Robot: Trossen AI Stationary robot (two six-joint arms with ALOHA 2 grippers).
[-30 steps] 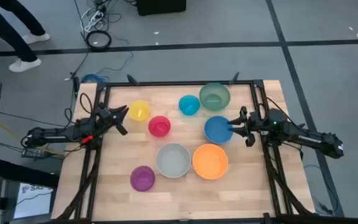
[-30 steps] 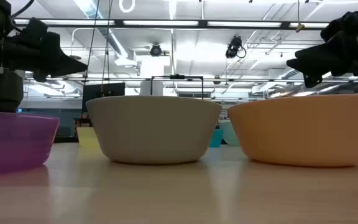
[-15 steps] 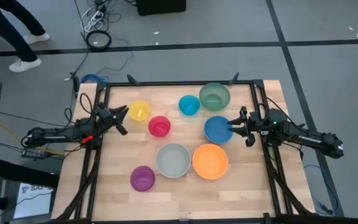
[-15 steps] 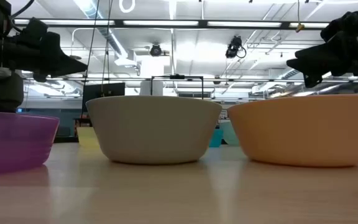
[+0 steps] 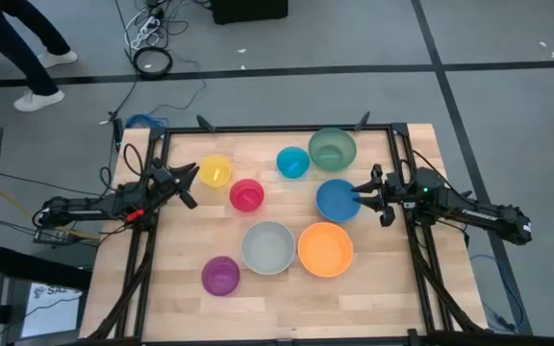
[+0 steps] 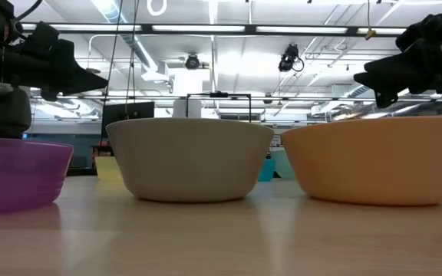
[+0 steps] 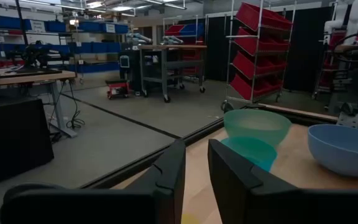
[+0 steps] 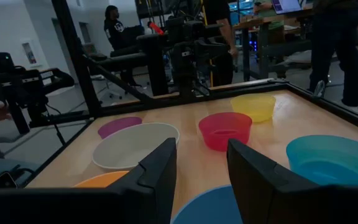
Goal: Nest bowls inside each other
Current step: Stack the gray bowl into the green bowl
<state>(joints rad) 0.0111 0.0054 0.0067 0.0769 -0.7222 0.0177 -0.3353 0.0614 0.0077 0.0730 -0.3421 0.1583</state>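
Several plastic bowls stand apart, each upright on its base on the wooden table: yellow [image 5: 215, 171], pink [image 5: 246, 195], cyan [image 5: 292, 161], green [image 5: 332, 148], blue [image 5: 337, 200], grey-white [image 5: 267, 247], orange [image 5: 325, 249] and purple [image 5: 220, 276]. My left gripper [image 5: 190, 174] hovers at the table's left side, just left of the yellow bowl, open with a narrow gap [image 7: 196, 180] and nothing in it. My right gripper [image 5: 360, 189] hovers above the blue bowl's right rim [image 8: 210, 208], open [image 8: 201, 168] and holding nothing.
A black metal frame [image 5: 277, 128] runs along the table's far, left and right edges. The near strip of the table in front of the purple bowl [image 6: 18, 172], grey-white bowl [image 6: 190, 157] and orange bowl [image 6: 374, 161] is bare wood. People stand in the room beyond [image 8: 114, 25].
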